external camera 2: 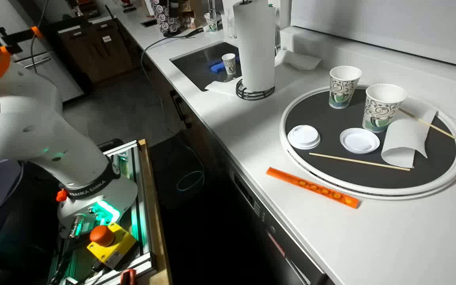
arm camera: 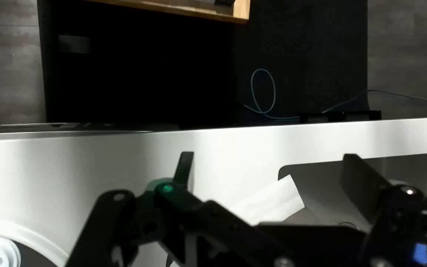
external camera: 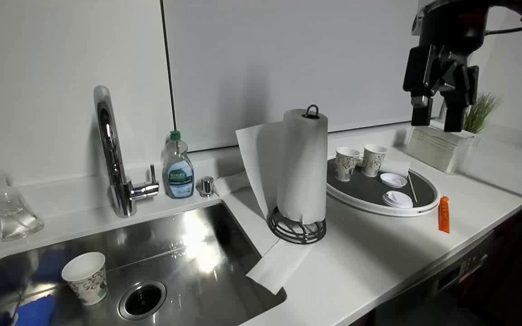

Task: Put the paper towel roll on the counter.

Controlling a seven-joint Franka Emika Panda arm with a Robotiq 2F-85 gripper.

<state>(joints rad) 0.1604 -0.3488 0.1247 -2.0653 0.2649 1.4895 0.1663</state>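
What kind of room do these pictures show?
Probably a kitchen: I see a rectangular silver metal sink, a tall chrome faucet, and a white cylindrical paper towel roll standing upright.

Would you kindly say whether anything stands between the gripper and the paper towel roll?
Nothing visible does: an exterior view shows open air between the open gripper and the paper towel roll. The two cups on the tray, shorter than the roll, look unlikely to interfere.
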